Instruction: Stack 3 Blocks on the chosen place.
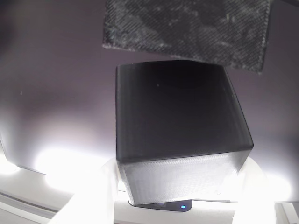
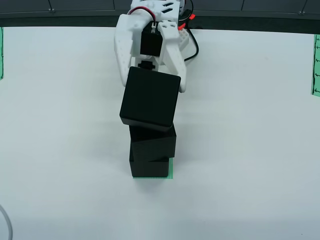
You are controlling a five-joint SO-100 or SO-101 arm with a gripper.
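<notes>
White tabletop [image 2: 250, 125], dark band along far edge [image 2: 75, 20], green strips at side edges [image 2: 316, 65]

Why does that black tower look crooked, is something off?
Yes. In the view from above, the top block, held by the gripper, sits twisted and shifted toward the arm instead of squarely over the two stacked blocks on the green striped patch.

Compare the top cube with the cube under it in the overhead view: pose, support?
The top cube sits skewed, between the white gripper fingers; the cube under it stands free on the bottom cube, squarer to the green striped patch. The top cube overhangs toward the arm. Both are matte black and look alike in size.
</notes>
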